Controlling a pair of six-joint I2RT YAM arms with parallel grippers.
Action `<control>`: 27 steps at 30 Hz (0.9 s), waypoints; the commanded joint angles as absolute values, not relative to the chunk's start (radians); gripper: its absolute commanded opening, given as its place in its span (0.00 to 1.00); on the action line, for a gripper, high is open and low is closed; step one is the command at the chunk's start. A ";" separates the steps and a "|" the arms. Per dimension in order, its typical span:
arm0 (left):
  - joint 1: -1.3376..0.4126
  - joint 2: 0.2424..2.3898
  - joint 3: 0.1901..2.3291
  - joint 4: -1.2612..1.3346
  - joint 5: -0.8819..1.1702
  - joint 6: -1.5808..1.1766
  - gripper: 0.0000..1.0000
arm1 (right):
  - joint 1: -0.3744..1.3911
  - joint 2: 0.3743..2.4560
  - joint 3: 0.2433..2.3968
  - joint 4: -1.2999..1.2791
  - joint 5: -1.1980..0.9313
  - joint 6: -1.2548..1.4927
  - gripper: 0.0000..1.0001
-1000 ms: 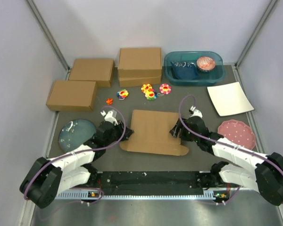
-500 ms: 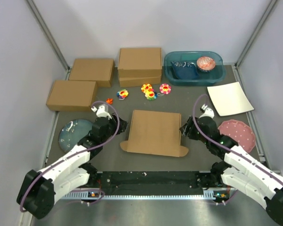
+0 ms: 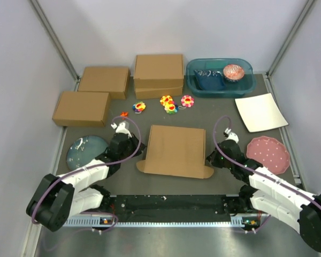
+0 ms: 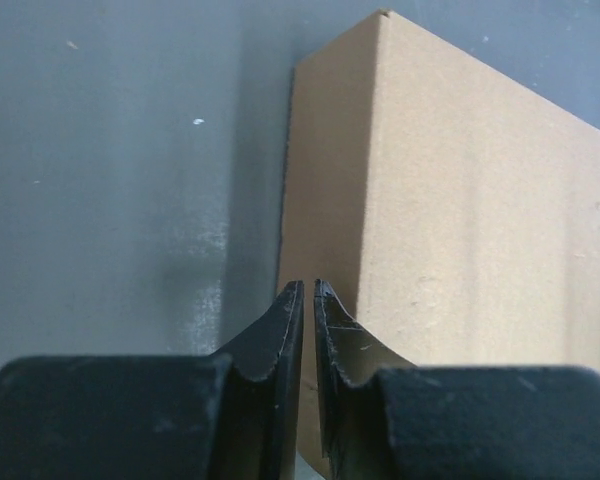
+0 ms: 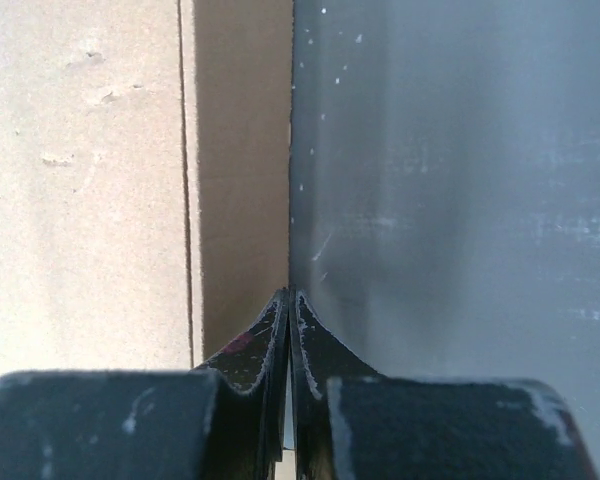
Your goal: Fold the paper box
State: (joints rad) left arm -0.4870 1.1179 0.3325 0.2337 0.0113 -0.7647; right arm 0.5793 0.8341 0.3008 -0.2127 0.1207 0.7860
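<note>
Grey table (image 3: 224, 115) bears plain brown paper box (image 3: 175, 150).

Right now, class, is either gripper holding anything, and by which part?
Nothing seems held. The left gripper and right gripper are shut, nothing between their fingers, tips at opposite sides of the cardboard box.

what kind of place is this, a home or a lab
Probably a robotics lab test cell: plain white walls on metal frame posts enclose a grey table, with props like closed brown cardboard boxes and a teal plastic bin.
</note>
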 commanded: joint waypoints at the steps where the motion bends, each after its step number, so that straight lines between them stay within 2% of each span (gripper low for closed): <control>1: -0.483 1.126 0.334 0.315 0.087 -0.756 0.13 | 0.572 0.861 0.318 -0.101 0.086 0.804 0.00; 17: -0.483 1.095 0.259 0.345 0.173 -0.765 0.08 | 0.583 0.789 0.305 -0.098 0.051 0.818 0.00; 27: -0.483 0.930 0.244 0.347 0.308 -0.778 0.07 | 0.609 0.649 0.370 -0.225 0.026 0.821 0.00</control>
State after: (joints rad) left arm -0.4774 1.0092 0.2375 0.2806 0.1753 -0.7639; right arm 0.5880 0.6945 0.3027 -0.2291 0.0837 0.8043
